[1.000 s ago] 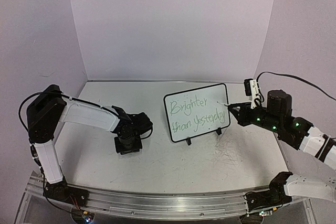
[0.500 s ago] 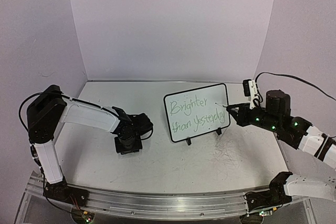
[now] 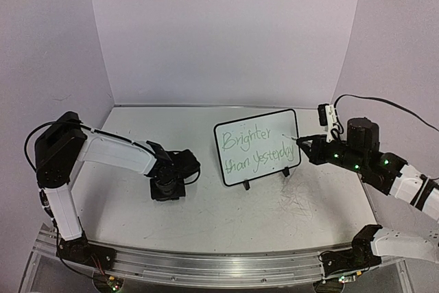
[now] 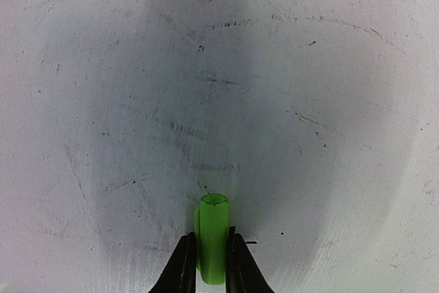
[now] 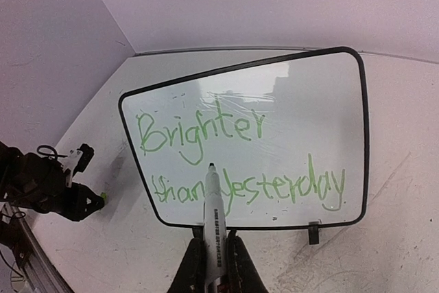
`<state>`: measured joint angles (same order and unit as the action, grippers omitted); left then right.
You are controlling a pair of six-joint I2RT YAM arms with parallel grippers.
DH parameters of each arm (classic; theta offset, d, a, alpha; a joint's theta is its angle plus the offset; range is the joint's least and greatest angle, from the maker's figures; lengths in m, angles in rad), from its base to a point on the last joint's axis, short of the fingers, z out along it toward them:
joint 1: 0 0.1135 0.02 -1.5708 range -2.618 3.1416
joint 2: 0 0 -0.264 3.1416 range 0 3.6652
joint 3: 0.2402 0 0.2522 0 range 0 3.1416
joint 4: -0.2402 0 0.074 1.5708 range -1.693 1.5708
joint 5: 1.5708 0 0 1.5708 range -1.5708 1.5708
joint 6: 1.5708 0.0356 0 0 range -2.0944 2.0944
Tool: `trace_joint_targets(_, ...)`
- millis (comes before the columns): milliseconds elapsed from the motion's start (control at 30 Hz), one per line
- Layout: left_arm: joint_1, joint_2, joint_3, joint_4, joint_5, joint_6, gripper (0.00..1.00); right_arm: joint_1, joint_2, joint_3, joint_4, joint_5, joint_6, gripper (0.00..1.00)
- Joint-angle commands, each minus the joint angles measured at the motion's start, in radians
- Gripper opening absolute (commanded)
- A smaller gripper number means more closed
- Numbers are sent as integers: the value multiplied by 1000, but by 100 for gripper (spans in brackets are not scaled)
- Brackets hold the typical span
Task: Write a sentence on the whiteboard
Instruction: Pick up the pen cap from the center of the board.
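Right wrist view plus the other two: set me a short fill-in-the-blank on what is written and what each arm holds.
The light-green cursive sentence on the small black-framed rectangular whiteboard reads "Brighter than ____".
That writing runs over ____ lines.
The right gripper is shut on a white marker pen, while the left gripper is shut on a small plastic cap coloured ____.
Missing words: yesterday; two; green.

Overhead from behind; wrists close; right shares whiteboard (image 3: 257, 147).
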<state>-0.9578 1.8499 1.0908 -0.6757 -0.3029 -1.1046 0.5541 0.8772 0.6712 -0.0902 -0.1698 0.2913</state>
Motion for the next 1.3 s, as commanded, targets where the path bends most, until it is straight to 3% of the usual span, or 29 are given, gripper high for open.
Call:
trace_joint_targets(0,3,11,-40,20,-20,44,11,-5,-9,12,29,31,4,0)
trace_joint_targets(600,3,-119,-185,200,-16,192,0,-5,57,27,-20,89,32,0)
trace_joint_targets(933,2,-280,-275,280,-29,302,0,-4,107,45,-34,68,71,0)
trace_joint_targets(1267,4,-540,-286,278,16,421,0,-4,151,80,-42,49,97,0)
